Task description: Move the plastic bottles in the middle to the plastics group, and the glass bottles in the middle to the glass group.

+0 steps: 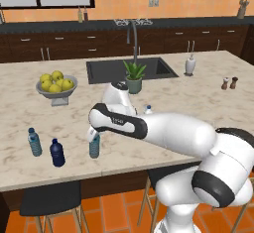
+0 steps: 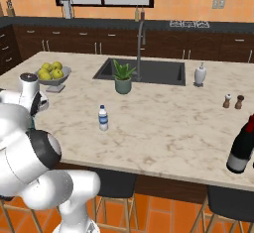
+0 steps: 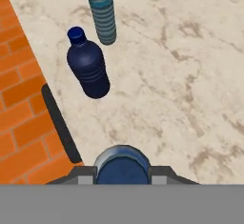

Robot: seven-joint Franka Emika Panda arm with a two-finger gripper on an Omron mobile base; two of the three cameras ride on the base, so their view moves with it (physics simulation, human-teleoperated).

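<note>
**Teal bottle gripped near the plastics group**

I have the gripper [image 3: 123,170] clamped on the blue cap of the slim teal bottle [image 1: 94,146], standing upright on the marble counter [image 1: 198,103] near its front edge. Just beside it stand the dark navy bottle [image 1: 57,153] and pale teal bottle [image 1: 34,142]. The white-label bottle [image 2: 103,118] stands mid-counter, well apart

Island counter [image 1: 198,98], near edge, left to right: a pale bottle [image 1: 34,142], a navy bottle [image 1: 57,152] just beside it, then a slim bottle [image 1: 94,146] standing under the gripper [image 1: 93,134]. Behind these a bowl of lemons [image 1: 56,85]; toward the middle a labelled bottle [image 2: 103,117] stands alone, with a potted plant [image 1: 134,76] behind it at the front rim of the sink [image 1: 99,72]. Right of the sink a soap dispenser [image 1: 190,65], then two shakers [image 1: 229,83]; a wine bottle [image 2: 242,147] at the near right edge.
</note>
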